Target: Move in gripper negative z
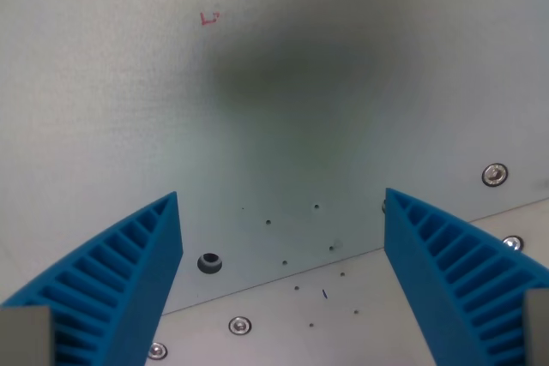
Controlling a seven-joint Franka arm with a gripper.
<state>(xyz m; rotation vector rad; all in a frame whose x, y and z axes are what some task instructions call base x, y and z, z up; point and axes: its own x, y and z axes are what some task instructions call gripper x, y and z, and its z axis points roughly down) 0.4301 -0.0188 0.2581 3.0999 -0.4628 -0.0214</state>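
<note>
My gripper (281,203) is open, its two blue ribbed fingers (129,272) rising from the wrist view's lower left and lower right with a wide gap and nothing between them. Beneath them lies a pale grey-white tabletop (129,83), seen from close above. The arm's dark soft shadow (300,75) falls on the surface ahead of the fingertips.
A seam (283,279) runs diagonally across the lower part, with a lighter plate below it. Screws (494,174) dot the plate edges, a dark round hole (209,262) sits near the left finger, and several tiny specks lie between the fingers. Red marks (210,17) show at the top.
</note>
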